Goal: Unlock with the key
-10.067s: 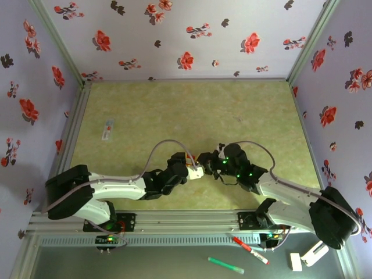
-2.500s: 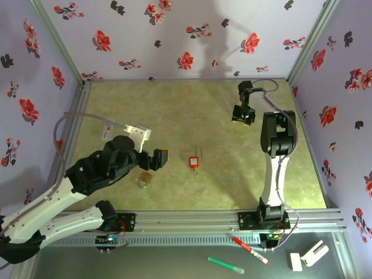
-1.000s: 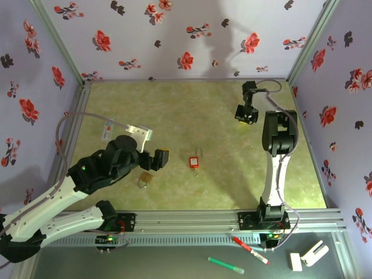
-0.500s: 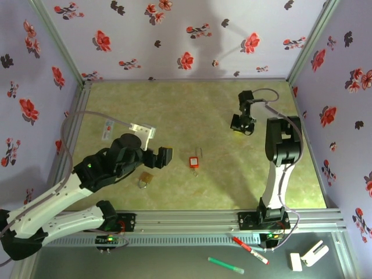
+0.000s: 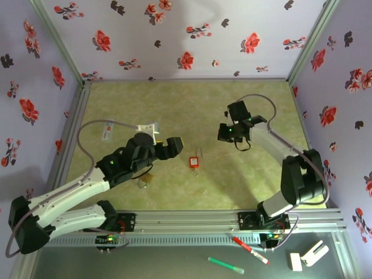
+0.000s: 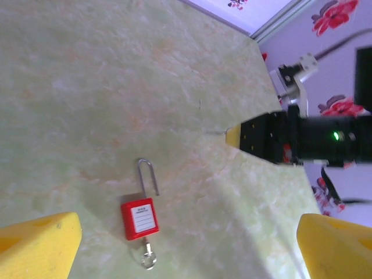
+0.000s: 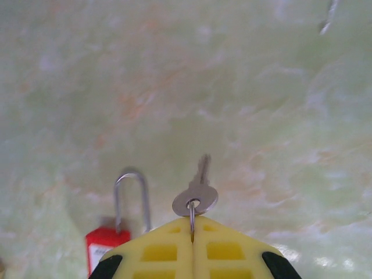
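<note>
Shut tight on the ring of the key (image 7: 200, 189), right pincer (image 7: 192, 224); blade out toward 12 o'clock, hanging over the counter (image 7: 261, 87). At 7 o'clock of the key, red padlock (image 7: 104, 247). Left pincer (image 6: 186, 232) spread wide, gripping nothing. Likely step: bringing key to lock. Next: steadying 1 padlock, lining blade with keyhole.
</note>
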`<state>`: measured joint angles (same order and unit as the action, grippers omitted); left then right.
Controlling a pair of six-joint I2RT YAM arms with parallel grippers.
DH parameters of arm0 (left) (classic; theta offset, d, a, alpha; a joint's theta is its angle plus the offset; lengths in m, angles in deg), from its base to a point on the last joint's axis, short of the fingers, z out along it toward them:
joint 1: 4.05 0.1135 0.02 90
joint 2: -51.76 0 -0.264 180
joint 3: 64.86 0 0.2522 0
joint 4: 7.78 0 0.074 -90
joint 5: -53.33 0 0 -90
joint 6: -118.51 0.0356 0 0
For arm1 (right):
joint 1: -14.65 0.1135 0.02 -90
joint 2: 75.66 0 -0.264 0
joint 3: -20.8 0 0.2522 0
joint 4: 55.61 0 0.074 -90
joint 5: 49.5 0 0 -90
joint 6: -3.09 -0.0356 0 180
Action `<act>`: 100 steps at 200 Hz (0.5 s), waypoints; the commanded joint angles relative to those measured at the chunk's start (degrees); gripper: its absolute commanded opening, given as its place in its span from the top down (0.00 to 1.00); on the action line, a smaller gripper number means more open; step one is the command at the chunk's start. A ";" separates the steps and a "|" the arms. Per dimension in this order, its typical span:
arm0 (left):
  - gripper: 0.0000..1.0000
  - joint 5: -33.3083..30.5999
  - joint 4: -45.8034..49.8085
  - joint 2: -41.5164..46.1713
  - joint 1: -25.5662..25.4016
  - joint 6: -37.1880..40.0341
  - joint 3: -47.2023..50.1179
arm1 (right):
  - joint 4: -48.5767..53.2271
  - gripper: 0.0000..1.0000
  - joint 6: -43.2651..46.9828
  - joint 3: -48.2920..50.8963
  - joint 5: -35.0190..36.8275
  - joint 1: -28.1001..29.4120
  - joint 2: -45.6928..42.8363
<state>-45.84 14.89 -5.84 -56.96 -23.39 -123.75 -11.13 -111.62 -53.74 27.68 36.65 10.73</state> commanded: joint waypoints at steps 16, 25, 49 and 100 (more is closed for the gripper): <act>0.07 6.15 -12.60 -5.32 0.61 -12.23 1.09 | -3.66 1.00 -3.35 3.50 -4.19 3.22 -7.28; 0.07 7.91 -14.26 -6.98 0.63 -14.75 1.09 | -5.27 1.00 -3.78 4.49 -5.09 4.09 -9.27; 0.08 12.86 -17.58 -11.13 0.61 -21.79 0.09 | -9.83 1.00 -6.23 6.56 -7.49 5.93 -12.98; 0.08 14.36 -26.47 -13.23 0.86 -37.96 3.89 | -20.83 1.00 -11.31 10.96 -6.98 13.31 -18.65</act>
<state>-33.32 -2.92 -18.63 -56.61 -50.38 -121.93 -24.68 -119.27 -44.38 21.10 46.75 -5.84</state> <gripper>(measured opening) 0.924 0.043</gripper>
